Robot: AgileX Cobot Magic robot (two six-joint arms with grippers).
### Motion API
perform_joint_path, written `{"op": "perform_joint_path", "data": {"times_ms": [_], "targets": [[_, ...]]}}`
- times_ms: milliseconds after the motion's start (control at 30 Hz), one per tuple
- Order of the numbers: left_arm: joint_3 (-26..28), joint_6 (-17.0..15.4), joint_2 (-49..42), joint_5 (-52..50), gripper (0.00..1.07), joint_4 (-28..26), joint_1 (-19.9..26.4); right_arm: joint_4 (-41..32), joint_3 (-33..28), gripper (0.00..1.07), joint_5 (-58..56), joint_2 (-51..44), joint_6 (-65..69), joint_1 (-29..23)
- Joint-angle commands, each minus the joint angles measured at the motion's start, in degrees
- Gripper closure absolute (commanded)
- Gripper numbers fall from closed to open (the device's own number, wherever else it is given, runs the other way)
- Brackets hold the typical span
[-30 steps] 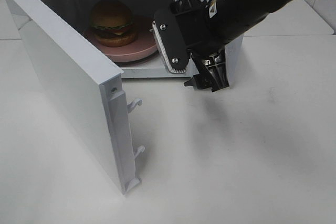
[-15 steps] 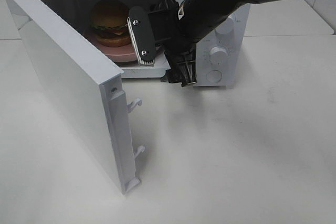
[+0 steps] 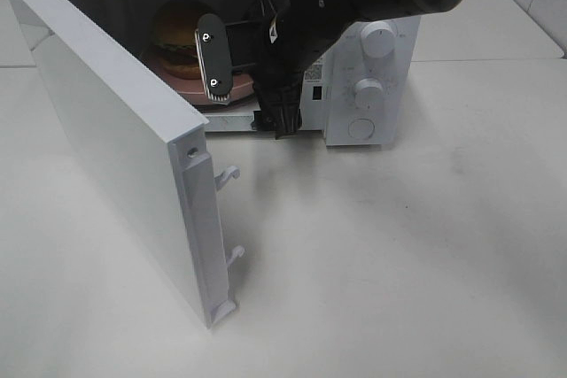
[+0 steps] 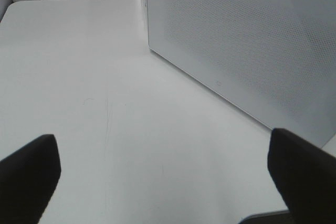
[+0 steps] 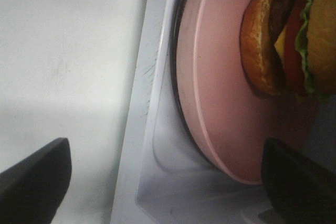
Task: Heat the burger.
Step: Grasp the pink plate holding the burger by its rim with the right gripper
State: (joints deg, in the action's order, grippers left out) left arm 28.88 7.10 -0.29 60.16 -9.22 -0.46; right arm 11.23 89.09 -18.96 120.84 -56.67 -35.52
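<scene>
Inside the open microwave oven [image 3: 394, 86], the burger [image 3: 182, 37] sits on a round pink plate [image 3: 190, 88], set back from the front sill. The oven door [image 3: 115, 139] stands swung wide.

Handling, by judgement: the burger is a stack of loose layers under a glossy domed bun. It is probably light, soft under pressure, and liable to shear or shed a layer if pinched hard. The bun's sheen suggests a slippery surface. If it must be moved, the safer hold is the plate's rim, nearest the opening. Failing that, a gentle grip low across the stack, spanning both bun halves, would serve. As placed, it appears to need no further handling before the door is closed.

Right gripper [image 3: 248, 86]: positioned at the mouth of the oven, just in front of the plate. Its jaws are spread wide, and the right wrist view shows the plate rim between the two fingertips and the burger off at the upper right. Nothing is held, and no contact with plate or sill is visible.

Left gripper [image 4: 163, 177]: jaws likewise fully parted and empty, above bare table [image 4: 105, 77], near a white perforated panel [image 4: 252, 40]. No contact seen.
</scene>
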Motion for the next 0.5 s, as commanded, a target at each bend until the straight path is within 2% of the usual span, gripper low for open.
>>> {"op": "perform_joint_path", "data": {"times_ms": [33,500], "targets": [[-0.17,0.0,-1.15,-0.63,0.06,-0.29,0.17,0.69,1.89,0.15,-0.74,1.49,1.49,-0.17],[-0.17,0.0,-1.15,-0.63,0.06,-0.29,0.17,0.63,13.41,0.18,-3.9,10.31,1.83,-0.17]]}}
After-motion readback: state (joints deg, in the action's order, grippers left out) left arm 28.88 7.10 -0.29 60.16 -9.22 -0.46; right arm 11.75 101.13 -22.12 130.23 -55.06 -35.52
